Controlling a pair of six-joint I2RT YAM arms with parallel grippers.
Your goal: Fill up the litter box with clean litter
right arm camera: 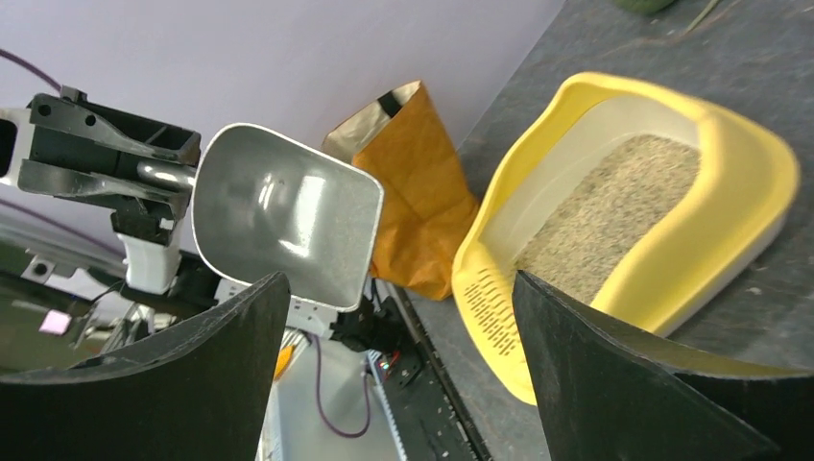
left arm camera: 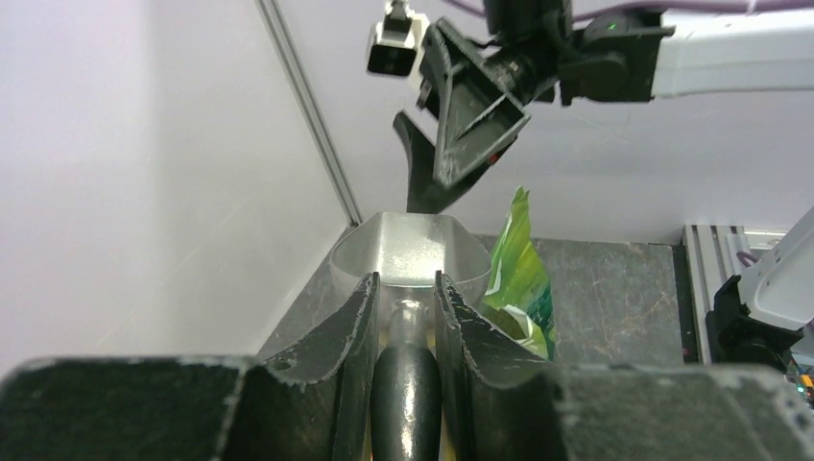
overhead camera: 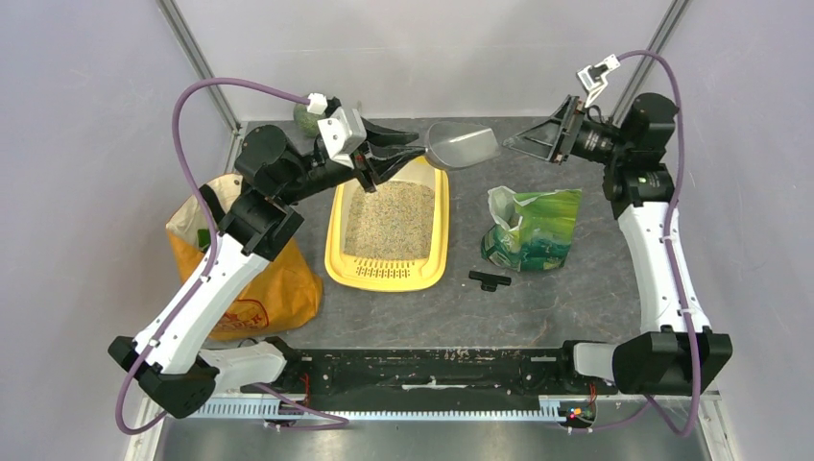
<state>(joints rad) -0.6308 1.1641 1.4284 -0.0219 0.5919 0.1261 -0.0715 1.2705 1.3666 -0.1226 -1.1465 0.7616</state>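
The left claw (overhead camera: 408,149) is clamped on the dark handle (left arm camera: 405,394) of a metal scoop (overhead camera: 466,146). It holds the scoop in the air over the far edge of the surface, just past the litter box's far right corner. The right claw (right arm camera: 398,288) hangs near the far right corner with its fingers wide apart, facing the scoop's shiny bowl and holding nothing.

The yellow litter box (overhead camera: 338,240) sits left of the surface's centre, with its grille end toward the near edge and clean litter (overhead camera: 389,221) spread inside. A green bag (overhead camera: 538,230) stands to its right, and an orange bag (overhead camera: 274,288) is at the left edge.
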